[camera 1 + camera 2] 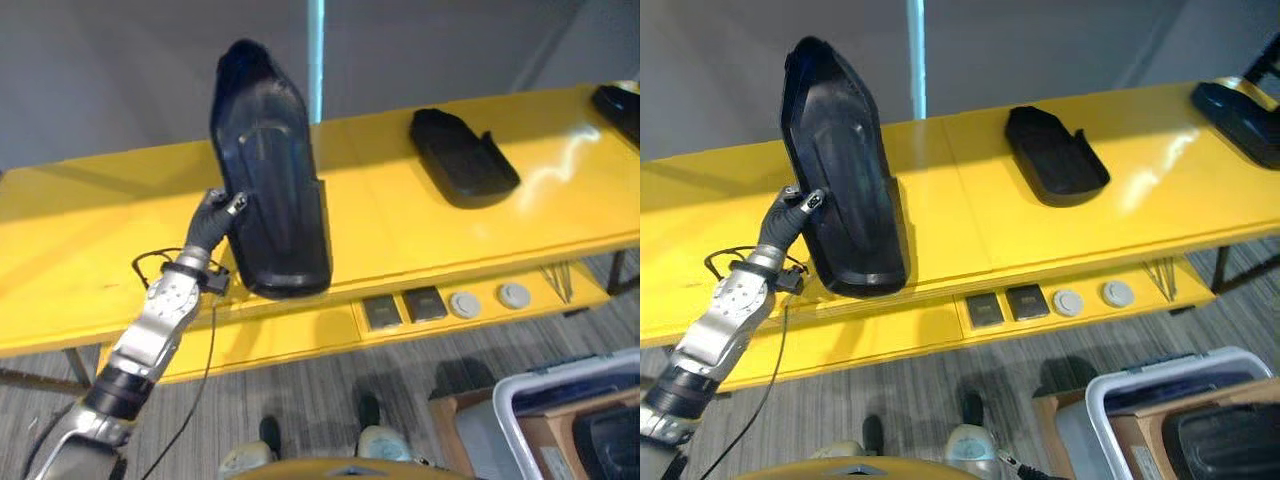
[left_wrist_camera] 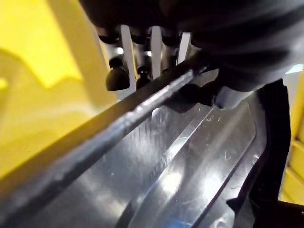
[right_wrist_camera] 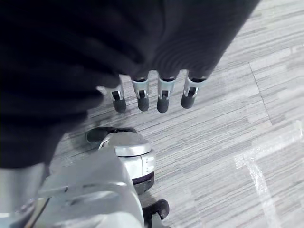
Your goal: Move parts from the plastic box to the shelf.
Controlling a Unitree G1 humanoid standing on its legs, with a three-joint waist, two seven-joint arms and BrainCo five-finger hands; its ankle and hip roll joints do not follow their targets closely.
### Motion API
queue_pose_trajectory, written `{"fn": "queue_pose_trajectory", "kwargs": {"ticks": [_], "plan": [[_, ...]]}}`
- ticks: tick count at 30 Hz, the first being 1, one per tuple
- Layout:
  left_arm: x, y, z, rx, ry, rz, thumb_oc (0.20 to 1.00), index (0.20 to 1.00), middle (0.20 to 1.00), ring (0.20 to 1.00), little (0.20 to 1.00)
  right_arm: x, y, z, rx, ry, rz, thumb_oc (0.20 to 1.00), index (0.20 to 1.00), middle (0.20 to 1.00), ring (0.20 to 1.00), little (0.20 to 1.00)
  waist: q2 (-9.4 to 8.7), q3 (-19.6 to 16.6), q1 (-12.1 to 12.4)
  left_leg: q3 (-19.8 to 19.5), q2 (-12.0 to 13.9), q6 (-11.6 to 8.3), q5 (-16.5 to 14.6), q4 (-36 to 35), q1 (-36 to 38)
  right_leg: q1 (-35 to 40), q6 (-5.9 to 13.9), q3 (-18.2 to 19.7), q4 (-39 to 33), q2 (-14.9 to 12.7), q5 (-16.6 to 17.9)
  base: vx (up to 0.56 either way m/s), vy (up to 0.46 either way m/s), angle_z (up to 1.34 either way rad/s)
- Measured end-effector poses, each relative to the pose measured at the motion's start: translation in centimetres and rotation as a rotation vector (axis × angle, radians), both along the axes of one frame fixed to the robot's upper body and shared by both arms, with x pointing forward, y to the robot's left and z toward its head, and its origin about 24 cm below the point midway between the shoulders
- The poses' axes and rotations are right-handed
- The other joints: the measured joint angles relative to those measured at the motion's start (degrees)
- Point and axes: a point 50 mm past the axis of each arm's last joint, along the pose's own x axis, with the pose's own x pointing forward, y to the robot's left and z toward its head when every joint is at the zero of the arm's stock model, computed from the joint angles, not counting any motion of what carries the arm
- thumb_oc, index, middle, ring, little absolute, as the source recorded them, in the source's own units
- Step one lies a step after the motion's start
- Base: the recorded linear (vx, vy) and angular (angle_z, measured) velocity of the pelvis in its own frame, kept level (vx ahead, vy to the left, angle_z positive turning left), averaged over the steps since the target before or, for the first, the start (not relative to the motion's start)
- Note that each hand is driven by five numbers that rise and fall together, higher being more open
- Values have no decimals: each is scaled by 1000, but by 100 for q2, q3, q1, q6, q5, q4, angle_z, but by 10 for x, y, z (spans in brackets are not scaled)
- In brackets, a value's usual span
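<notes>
The left hand (image 1: 218,222) pinches the edge of a long black part (image 1: 270,175), held tilted above the yellow shelf (image 1: 80,250). The right hand (image 3: 152,95) hangs with relaxed fingers above the floor.

A tall black part (image 1: 270,170), gripped by the left hand (image 1: 215,222), is held tilted above the yellow shelf. A second black part (image 1: 462,156) lies toward the back edge; bare surface separates them.
</notes>
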Motion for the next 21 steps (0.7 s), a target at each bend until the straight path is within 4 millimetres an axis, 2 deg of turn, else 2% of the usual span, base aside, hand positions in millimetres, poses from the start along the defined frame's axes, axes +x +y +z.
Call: {"fn": "queue_pose_trajectory", "kwargs": {"ticks": [2, 4, 9, 10, 12, 18, 20, 21], "plan": [[8, -2, -9, -25, 59, 32, 200, 200, 200, 200, 200, 0, 0, 0, -1, 13, 27, 1000, 1000, 1000, 1000, 1000, 37, -20, -89, 73, 33, -18, 34, -1, -14, -66, -48, 92, 1, 46, 48, 18, -9, -31], [14, -8, -12, -26, 91, 22, 200, 200, 200, 200, 200, -6, -3, 0, 0, 42, 57, 1000, 1000, 1000, 1000, 1000, 44, -25, -306, 137, 97, -47, 46, 33, 5, -81, -82, 148, 0, 131, 79, 27, -20, -21], [38, -5, 6, -10, 87, 63, 200, 200, 200, 200, 200, -7, -12, 3, -18, 58, 66, 1000, 1000, 1000, 1000, 1000, 58, -6, -381, 335, 154, -58, 33, 0, -80, -293, -87, 343, -1, 214, 86, -26, -2, -21], [52, 3, 15, 22, 98, 108, 200, 200, 200, 200, 200, -1, -18, 6, -32, 43, 78, 1000, 1000, 1000, 1000, 1000, 72, 33, -429, 388, 151, -64, 39, -1, -173, -423, -94, 405, -1, 220, 119, -64, 0, -22], [61, 11, 20, 39, 111, 151, 200, 200, 200, 200, 200, 7, -21, 8, -43, 25, 84, 1000, 1000, 1000, 1000, 1000, 90, 119, -489, 430, 148, -93, 49, -1, -243, -515, -127, 423, -1, 219, 142, -52, -3, -15], [77, 33, 24, 70, 188, 280, 200, 200, 200, 200, 200, 33, -25, 15, -58, -38, 125, 1000, 1000, 1000, 1000, 1000, 107, 584, -585, 505, 178, -132, 80, -1, -356, -687, -141, 537, -1, 275, 169, -25, -16, -10], [80, 37, 31, 75, 175, 305, 200, 200, 200, 200, 200, 38, -24, 16, -55, -50, 121, 1000, 1000, 1000, 1000, 1000, 106, 668, -584, 507, 198, -147, 89, -1, -388, -722, -146, 543, 0, 293, 173, 0, 0, 0], [82, 39, 41, 84, 152, 316, 200, 200, 200, 200, 200, 42, -24, 16, -53, -64, 109, 1000, 1000, 1000, 1000, 1000, 109, 721, -578, 506, 206, -156, 101, -1, -449, -783, -168, 557, 0, 304, 191, -46, -5, -1]]}}
